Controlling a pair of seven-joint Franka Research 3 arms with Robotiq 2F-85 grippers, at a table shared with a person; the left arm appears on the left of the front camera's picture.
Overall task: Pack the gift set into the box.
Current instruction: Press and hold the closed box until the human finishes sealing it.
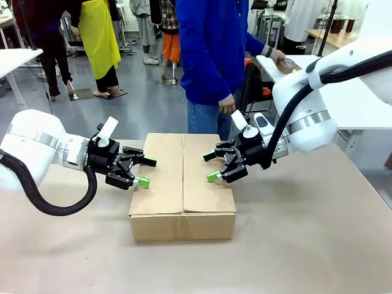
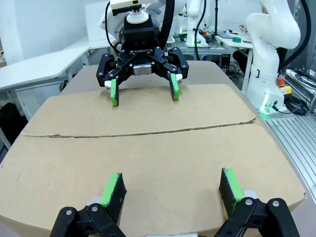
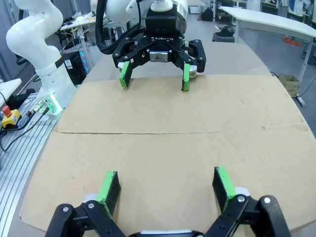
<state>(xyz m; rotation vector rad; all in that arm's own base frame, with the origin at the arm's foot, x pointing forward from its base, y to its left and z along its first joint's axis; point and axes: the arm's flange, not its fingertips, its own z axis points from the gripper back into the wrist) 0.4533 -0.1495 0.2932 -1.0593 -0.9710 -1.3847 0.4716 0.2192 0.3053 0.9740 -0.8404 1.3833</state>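
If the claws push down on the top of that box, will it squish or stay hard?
The box is cardboard, so its walls probably stay stiff. Its top flaps meet at a seam with no tape showing, so they'd likely dip inward there. Low and wide, it should slide rather than tip.

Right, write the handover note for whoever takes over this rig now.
Left end effector: open, holding nothing, low over the left top flap of the large brown corrugated cardboard box.
Right end effector: open, holding nothing, low over the right top flap.
Box: mid-table, flaps folded flat, meeting at a centre seam.
Done: flaps are down.
Left: the closed box hides whether the dark grey gift set is inside, so check that first.
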